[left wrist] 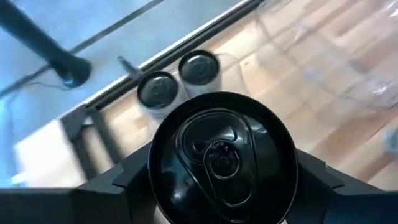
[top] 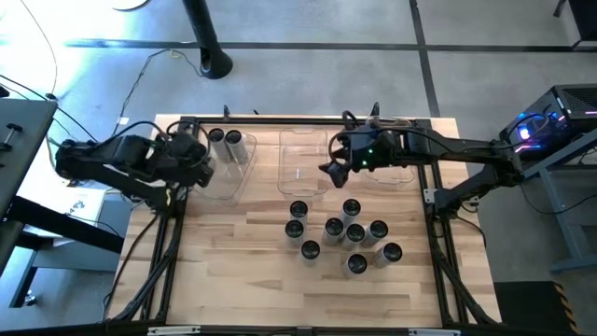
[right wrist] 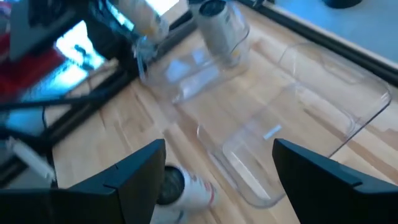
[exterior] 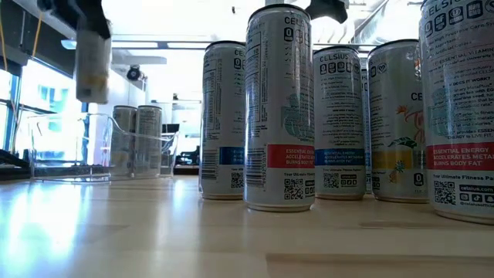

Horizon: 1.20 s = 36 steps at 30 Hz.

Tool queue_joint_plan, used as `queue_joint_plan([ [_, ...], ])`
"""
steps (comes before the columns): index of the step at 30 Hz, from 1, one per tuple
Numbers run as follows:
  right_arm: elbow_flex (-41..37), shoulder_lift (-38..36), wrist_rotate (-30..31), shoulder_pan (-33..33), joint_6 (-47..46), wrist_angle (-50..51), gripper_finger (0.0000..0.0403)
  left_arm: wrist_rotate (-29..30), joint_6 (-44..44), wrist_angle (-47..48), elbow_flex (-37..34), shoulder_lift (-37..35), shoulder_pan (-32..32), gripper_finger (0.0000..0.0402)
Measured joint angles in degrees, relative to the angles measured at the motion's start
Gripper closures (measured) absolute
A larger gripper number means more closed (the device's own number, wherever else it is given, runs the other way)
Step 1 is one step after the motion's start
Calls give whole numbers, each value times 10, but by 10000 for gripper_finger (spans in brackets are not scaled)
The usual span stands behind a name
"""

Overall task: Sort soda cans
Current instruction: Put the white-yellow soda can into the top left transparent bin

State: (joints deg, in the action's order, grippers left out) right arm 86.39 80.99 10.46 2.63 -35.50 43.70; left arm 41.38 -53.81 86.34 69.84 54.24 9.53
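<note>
Several soda cans (top: 340,233) stand upright in a cluster on the wooden table. Two more cans (left wrist: 177,78) stand inside the clear left bin (top: 229,173). My left gripper (top: 194,163) is at that bin's left edge, shut on another soda can (left wrist: 221,155), which shows high up in the low view (exterior: 93,66). My right gripper (right wrist: 217,180) hangs open over the gap between the middle bin (top: 303,163) and the right bin (top: 396,168), with nothing between its fingers. My left gripper pinches the soda can between its two fingers, one finger (left wrist: 118,186) on each side of the can's wall just under the dark top (left wrist: 221,155). The fingers come slanting down from the table's left. The can hangs clear of the table, roughly upright.
Three clear bins stand in a row along the table's far edge. Black frame rails (top: 168,243) run along the left and right sides. Bare wood lies in front of the can cluster, toward the near edge.
</note>
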Motion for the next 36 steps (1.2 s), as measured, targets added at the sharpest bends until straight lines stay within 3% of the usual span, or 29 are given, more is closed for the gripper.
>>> queue_joint_plan([
  [4,0,0,16,1,-20,-22,111,-62,27,-142,-113,-59,-3,162],
  [8,0,0,15,8,-20,-30,111,-54,-3,-180,-198,-100,-16,162],
  [16,0,0,5,43,45,-29,111,25,27,-203,-206,-94,-90,162],
  [21,0,0,-45,73,126,-29,111,-6,29,-200,-207,-49,-139,162],
  [28,0,0,-112,120,189,-29,111,35,50,-241,-210,11,-190,162],
  [36,0,0,-140,140,200,-29,111,-20,78,-342,-290,23,-235,162],
])
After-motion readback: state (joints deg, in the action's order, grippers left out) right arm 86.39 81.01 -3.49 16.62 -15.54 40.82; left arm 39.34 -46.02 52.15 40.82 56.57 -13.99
